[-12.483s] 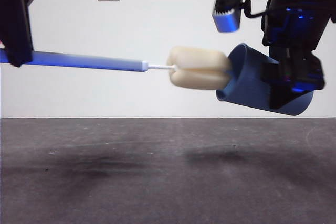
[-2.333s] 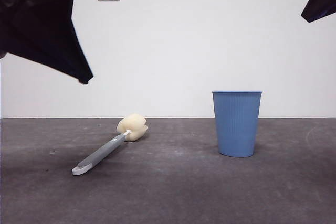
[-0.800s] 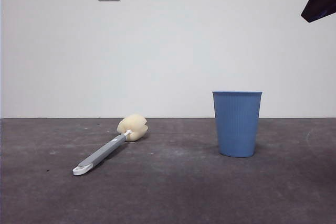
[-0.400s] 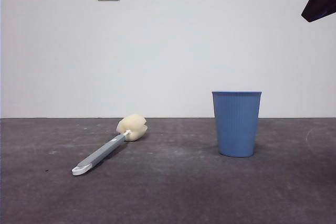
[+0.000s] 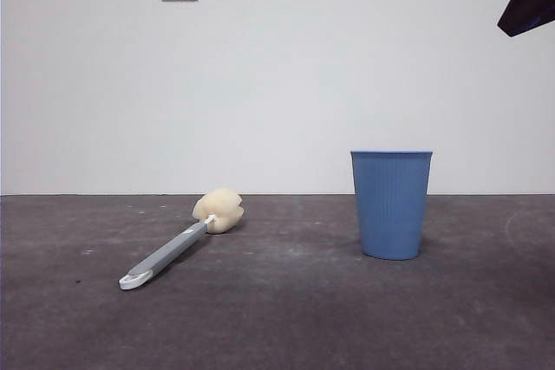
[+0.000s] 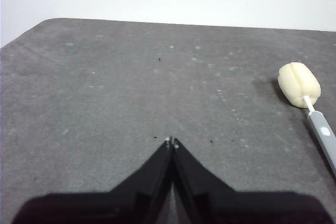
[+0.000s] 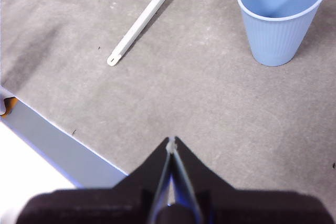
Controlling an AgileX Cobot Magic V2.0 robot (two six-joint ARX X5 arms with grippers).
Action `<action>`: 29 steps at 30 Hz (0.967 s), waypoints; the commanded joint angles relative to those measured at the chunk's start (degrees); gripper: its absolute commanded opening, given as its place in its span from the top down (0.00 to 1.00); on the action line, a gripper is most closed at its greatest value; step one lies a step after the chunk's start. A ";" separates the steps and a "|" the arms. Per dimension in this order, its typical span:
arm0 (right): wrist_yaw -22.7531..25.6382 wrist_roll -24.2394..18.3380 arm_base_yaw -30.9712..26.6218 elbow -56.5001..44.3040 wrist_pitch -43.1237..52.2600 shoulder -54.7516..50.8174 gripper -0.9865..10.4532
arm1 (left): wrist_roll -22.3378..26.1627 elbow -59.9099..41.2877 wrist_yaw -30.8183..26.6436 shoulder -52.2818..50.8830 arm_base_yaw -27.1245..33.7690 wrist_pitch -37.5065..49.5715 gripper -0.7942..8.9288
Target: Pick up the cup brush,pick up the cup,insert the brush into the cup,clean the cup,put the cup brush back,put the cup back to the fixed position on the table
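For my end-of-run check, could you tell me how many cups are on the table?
1: the cup stands upright on the table, apart from the cup brush lying flat beside it. No other cup shows in any view.

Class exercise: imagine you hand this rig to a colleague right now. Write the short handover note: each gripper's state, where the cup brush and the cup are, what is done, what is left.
Left gripper: jaws shut, holding nothing, above bare table.
Right gripper: jaws shut, holding nothing, pulled back above the table near its edge; the dark tip at the front view's top right corner is probably this arm.
Cup brush: lying flat on the table, sponge head toward the wall, apart from the cup.
Cup: standing upright, mouth open, nothing visible inside.
Done: both things are set down and released.
Left: apparently nothing; whether the cup is at its fixed position cannot be told.
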 commanded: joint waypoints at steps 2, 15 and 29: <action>0.17 0.31 0.11 -0.11 0.22 -0.09 0.91 | -0.26 -0.70 0.31 -0.15 0.17 0.02 0.92; 6.36 -9.84 -17.51 -9.05 14.71 -12.52 0.91 | -0.26 -0.70 0.33 -0.15 0.17 0.02 0.92; 5.97 -10.08 -32.94 -32.74 28.30 -35.08 0.91 | -0.26 -0.70 0.17 -0.15 0.17 0.02 0.92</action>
